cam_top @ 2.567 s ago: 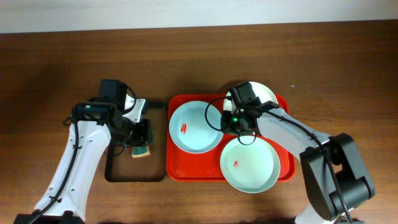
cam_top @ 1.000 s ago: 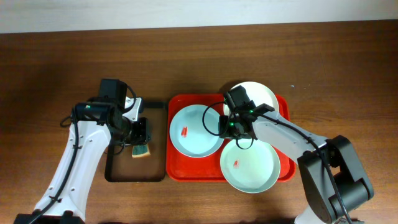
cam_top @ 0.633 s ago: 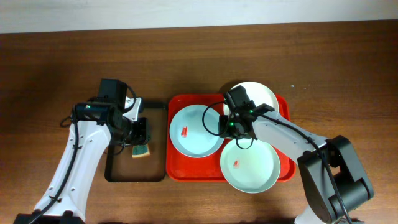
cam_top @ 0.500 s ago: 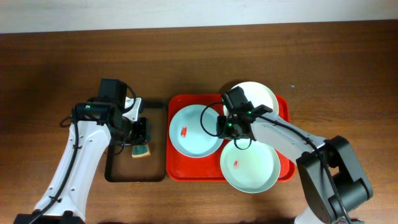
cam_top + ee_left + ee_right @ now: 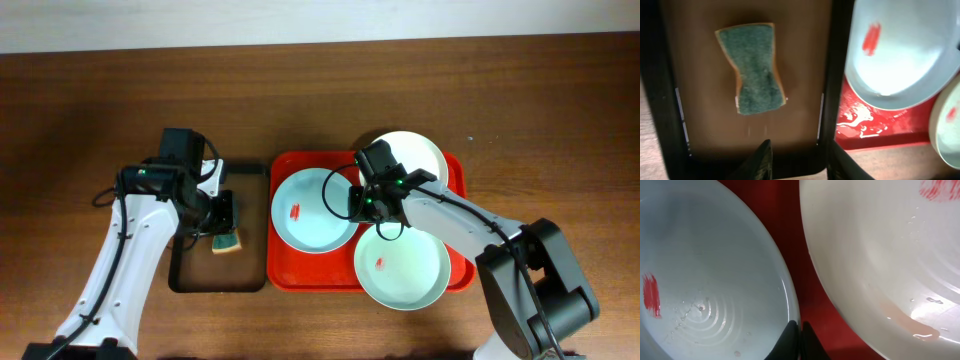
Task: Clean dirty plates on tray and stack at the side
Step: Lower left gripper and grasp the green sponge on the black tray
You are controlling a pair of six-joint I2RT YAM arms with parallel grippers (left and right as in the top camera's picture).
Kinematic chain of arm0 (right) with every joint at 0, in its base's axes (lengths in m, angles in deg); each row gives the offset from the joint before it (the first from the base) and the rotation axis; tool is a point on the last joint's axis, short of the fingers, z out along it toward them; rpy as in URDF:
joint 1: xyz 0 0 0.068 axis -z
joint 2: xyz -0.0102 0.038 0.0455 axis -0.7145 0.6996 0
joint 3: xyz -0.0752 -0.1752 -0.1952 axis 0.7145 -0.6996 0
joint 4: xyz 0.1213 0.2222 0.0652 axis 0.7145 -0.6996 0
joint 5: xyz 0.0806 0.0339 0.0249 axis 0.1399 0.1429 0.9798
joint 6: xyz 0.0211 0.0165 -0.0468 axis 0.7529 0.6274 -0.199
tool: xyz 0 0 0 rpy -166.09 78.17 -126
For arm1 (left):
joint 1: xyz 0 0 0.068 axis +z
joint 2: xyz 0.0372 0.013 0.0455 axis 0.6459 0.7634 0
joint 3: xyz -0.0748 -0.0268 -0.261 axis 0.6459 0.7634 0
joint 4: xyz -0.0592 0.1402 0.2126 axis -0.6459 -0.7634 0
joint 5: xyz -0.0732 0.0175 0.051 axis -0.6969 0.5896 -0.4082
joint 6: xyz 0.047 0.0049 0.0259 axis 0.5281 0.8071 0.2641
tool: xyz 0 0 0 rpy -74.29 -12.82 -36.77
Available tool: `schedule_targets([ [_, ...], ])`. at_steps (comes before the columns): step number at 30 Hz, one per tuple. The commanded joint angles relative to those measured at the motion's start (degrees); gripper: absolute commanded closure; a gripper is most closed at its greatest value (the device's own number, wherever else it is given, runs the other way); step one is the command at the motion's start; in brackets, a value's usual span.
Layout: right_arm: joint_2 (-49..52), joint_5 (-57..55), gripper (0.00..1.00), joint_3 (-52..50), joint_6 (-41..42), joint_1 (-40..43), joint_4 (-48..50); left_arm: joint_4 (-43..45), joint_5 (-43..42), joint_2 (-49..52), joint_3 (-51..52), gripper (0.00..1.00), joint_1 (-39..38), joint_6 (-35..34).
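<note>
Worktop: dark brown wooden worktop, seen from overhead.
Tray: large bright red plastic tray with rounded corners, at the centre of the worktop; water lies on its floor in the left wrist view.
Pale blue plate: round shallow pale blue plate at the 9 o'clock side of the red tray, lying flat, with a red smear left of its centre.
White plate: round shallow white plate at 1 o'clock on the red tray, overhanging the far rim and partly covered by the right arm.
Pale green plate: round shallow pale green plate at 5 o'clock on the red tray, overhanging the near rim, with a red smear towards its 9 o'clock side.
Black tray: smaller black tray with a brown floor, just beside the red tray at its 9 o'clock.
Sponge: waisted sponge with a green scouring face and yellow body, lying flat on the brown floor.
Left gripper: left gripper hangs over the black tray, at 12 o'clock of the sponge in the overhead view. Jaws part-open with nothing between them; the sponge lies apart from them.
Right gripper: right gripper is low at the 3 o'clock rim of the pale blue plate, in the gap beside a second pale plate. Jaws closed tip to tip; whether the rim is pinched cannot be told.
</note>
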Motion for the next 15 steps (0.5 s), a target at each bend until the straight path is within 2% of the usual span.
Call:
schedule_targets([
  [1, -0.9, -0.9, 0.96, -0.3, 0.5, -0.5, 0.2, -0.1, 4.2, 3.5, 0.6, 0.67, -0.2, -3.2],
  [4, -0.9, -0.9, 0.96, -0.3, 0.5, -0.5, 0.2, 1.6, 6.4, 9.8, 0.6, 0.76, -0.2, -5.7],
  [9, -0.9, -1.0, 0.96, -0.3, 0.5, -0.5, 0.2, 5.8, 8.3, 15.2, 0.6, 0.71, -0.2, -5.7],
  [15, -0.9, -1.0, 0.96, -0.3, 0.5, -0.5, 0.2, 8.3, 9.4, 16.7, 0.7, 0.73, -0.2, -5.7],
])
